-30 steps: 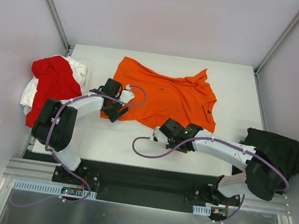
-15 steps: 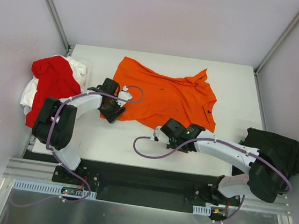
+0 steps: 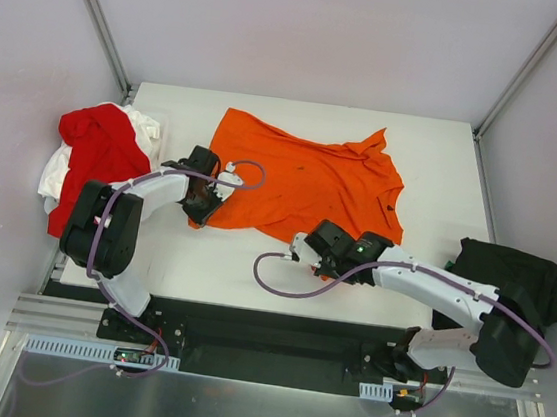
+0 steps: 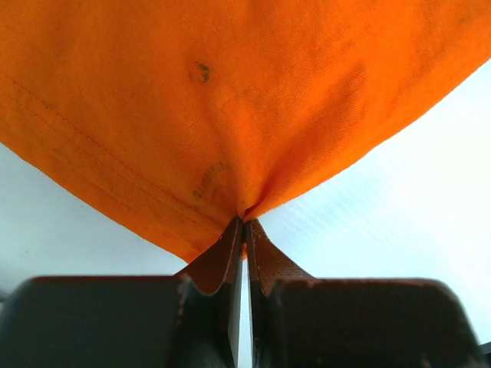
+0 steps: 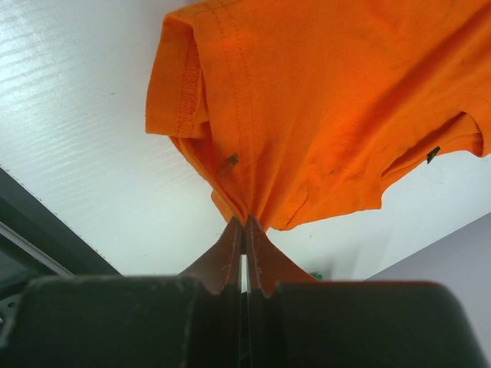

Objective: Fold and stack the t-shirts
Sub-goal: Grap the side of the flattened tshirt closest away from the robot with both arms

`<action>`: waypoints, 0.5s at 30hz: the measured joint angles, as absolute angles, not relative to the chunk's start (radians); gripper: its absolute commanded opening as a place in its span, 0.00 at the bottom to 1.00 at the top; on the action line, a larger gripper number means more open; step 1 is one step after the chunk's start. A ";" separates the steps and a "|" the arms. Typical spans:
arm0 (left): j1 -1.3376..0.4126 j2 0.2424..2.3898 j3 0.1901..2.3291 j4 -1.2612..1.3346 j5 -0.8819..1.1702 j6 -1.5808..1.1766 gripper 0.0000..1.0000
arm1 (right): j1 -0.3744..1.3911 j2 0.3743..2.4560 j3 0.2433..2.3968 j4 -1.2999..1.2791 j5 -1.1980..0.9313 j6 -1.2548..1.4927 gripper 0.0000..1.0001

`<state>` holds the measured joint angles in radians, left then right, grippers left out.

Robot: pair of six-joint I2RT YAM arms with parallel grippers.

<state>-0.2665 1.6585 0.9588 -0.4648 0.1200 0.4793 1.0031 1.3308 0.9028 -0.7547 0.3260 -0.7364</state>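
The bright orange t-shirt (image 3: 302, 176) lies spread and rumpled on the white table (image 3: 252, 266). My left gripper (image 3: 203, 210) is shut on its near-left corner. In the left wrist view the cloth (image 4: 230, 100) bunches into the closed tips (image 4: 245, 222). My right gripper (image 3: 315, 241) is shut on the near hem further right. The right wrist view shows the shirt (image 5: 322, 107) gathered into folds at the pinched tips (image 5: 245, 220). A red t-shirt (image 3: 99, 153) sits heaped on a white one (image 3: 147, 128) at the left edge. A black t-shirt (image 3: 512, 275) lies at the right edge.
Grey walls with metal corner posts (image 3: 99, 17) enclose the table on three sides. The black base rail (image 3: 264, 333) runs along the near edge. Purple cables (image 3: 280, 284) loop off both wrists over the table.
My left gripper has closed from open onto the orange t-shirt's near-left corner. The right gripper stayed shut on the hem and drifted slightly right.
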 measured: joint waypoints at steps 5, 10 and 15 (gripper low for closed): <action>-0.266 1.659 0.962 -0.470 0.121 0.479 0.00 | 1.000 1.289 0.902 -0.766 0.332 -0.736 0.01; -0.266 1.653 0.962 -0.483 0.123 0.479 0.00 | 0.992 1.235 0.901 -0.777 0.328 -0.735 0.01; -0.260 1.601 0.927 -0.524 0.134 0.477 0.00 | 0.982 1.148 0.902 -0.817 0.303 -0.734 0.01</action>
